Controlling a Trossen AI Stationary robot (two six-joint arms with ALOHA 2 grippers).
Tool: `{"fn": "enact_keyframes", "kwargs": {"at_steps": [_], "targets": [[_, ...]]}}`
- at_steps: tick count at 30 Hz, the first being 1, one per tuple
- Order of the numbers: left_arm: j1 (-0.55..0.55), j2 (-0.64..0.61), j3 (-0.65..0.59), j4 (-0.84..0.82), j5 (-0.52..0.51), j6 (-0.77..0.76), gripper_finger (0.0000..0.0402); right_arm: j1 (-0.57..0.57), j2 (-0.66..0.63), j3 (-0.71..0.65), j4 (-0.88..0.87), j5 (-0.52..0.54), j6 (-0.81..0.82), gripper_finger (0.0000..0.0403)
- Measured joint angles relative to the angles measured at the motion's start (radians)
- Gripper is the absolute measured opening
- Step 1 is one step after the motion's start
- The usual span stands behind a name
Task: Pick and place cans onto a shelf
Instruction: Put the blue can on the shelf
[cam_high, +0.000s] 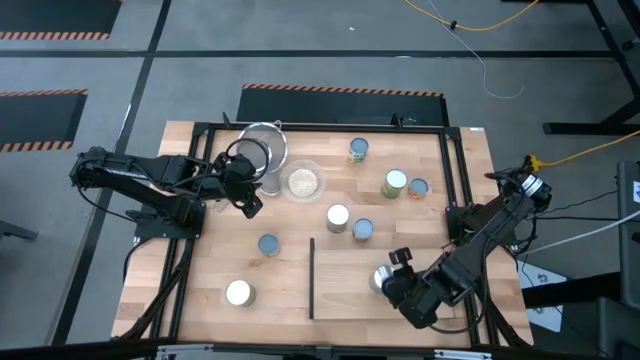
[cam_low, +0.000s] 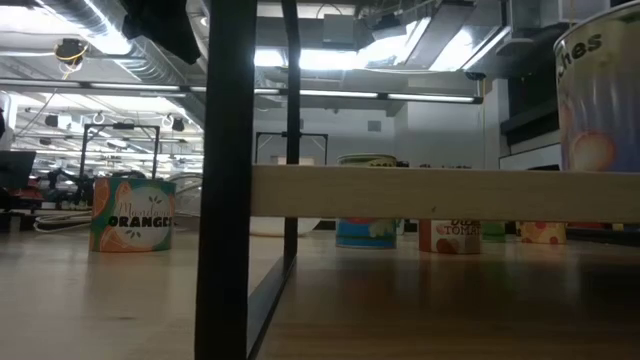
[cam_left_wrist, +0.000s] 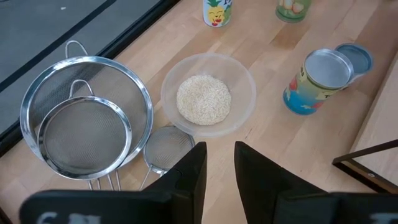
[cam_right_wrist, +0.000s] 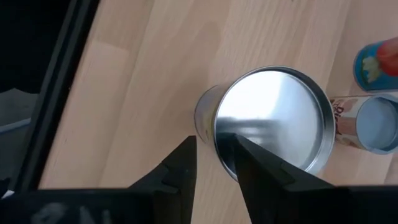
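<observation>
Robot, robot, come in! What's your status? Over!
Left gripper open, empty, by the strainers. Right gripper at a silver-topped can on the shelf; grip unclear. Other cans not shelved yet. Nothing seen in the way.

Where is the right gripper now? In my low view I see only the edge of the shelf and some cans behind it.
Observer: The right gripper is over the shelf, close against a silver-topped can that stands on it.
Operator: And where is the left arm?
Observer: The left gripper hovers near the mesh strainers and the bowl of grains, open and holding nothing.
Operator: Are there cans to the left of the shelf's dark edge?
Observer: Yes, two on the tabletop: a blue-topped can and a white-topped can.
</observation>
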Motion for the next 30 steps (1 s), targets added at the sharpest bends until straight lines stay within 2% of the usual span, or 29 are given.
{"fn": "enact_keyframes", "kwargs": {"at_steps": [4, 12, 19, 30], "targets": [[0.000, 0.000, 0.000, 0.000, 0.000, 0.002, 0.0078, 0.000, 0.002, 0.001, 0.001, 0.002, 0.005, 0.0094], [0.000, 0.000, 0.000, 0.000, 0.000, 0.003, 0.0077, 0.000, 0.003, 0.002, 0.006, -0.003, 0.058, 0.0009], [0.000, 0.000, 0.000, 0.000, 0.000, 0.003, 0.0075, 0.000, 0.007, 0.034, -0.022, -0.023, 0.118, 0.0004], [0.000, 0.000, 0.000, -0.001, 0.000, 0.003, 0.0075, 0.103, -0.026, 0.111, -0.171, -0.018, 0.465, 0.0001]]}}
